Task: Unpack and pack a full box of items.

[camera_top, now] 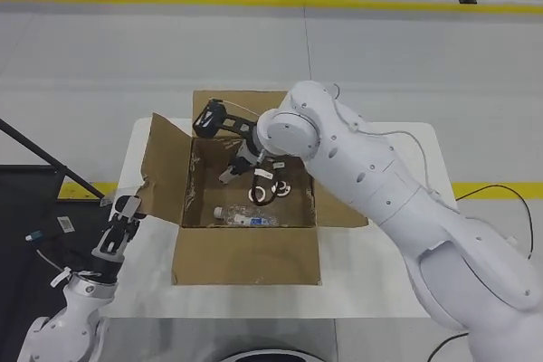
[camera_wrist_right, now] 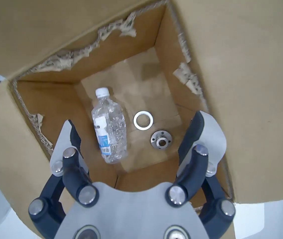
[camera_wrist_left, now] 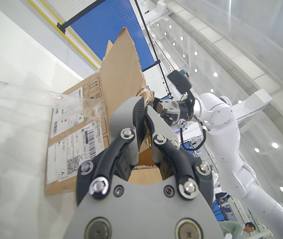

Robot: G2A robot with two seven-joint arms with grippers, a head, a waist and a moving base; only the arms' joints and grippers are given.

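Observation:
The open cardboard box (camera_top: 249,255) stands in the middle of the white table. A clear water bottle (camera_top: 244,216) (camera_wrist_right: 109,130) lies on its floor, beside a white ring (camera_wrist_right: 143,120) and a metal flange (camera_wrist_right: 161,140). My right gripper (camera_top: 231,172) (camera_wrist_right: 135,125) hangs open over the box's inside, above these items, holding nothing. My left gripper (camera_top: 129,208) (camera_wrist_left: 143,118) is at the box's left side, shut on the torn edge of the raised left flap (camera_top: 163,167) (camera_wrist_left: 124,75).
The far, right and near flaps are folded outward. Bare table (camera_top: 380,271) lies to the right of the box. A clear plastic strip (camera_wrist_left: 56,98) sticks out from the box's labelled side. A black pole (camera_top: 36,149) slants at the left, off the table.

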